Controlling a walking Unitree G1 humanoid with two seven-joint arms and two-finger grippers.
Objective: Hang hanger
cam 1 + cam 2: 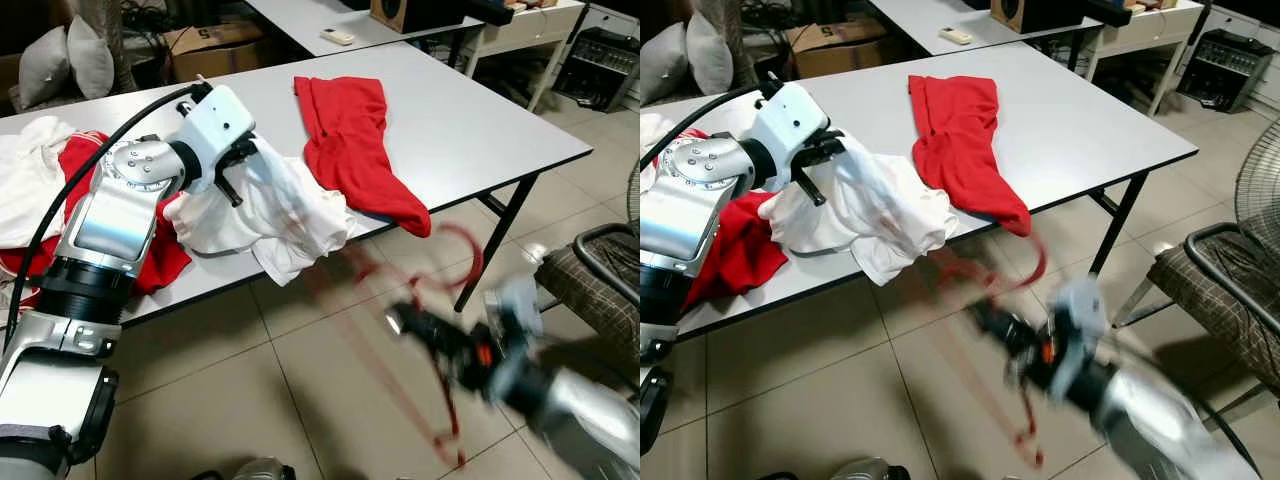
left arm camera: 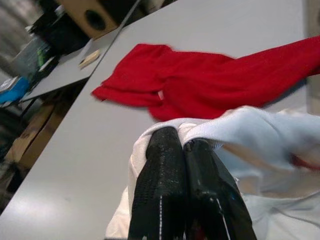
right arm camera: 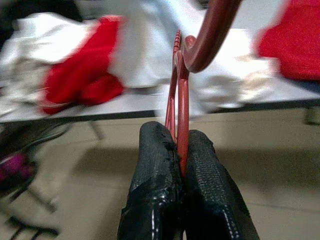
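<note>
Red hanger (image 3: 182,85), motion-blurred, pinched in right end effector (image 3: 181,150) above floor, hook toward table edge.

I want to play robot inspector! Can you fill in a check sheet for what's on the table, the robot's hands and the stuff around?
Surface: grey table, mostly bare at the far end.
Job's things: red hanger, blurred, held over the floor in front of the table; white shirt at the table's near edge.
Clutter: red garment draped over the edge; red and white clothes pile on the left.
Hands: left hand shut on the white shirt; right hand shut on the red hanger.
Cables: black cable along the left arm.
Surroundings: tiled floor, chair, second table behind.
</note>
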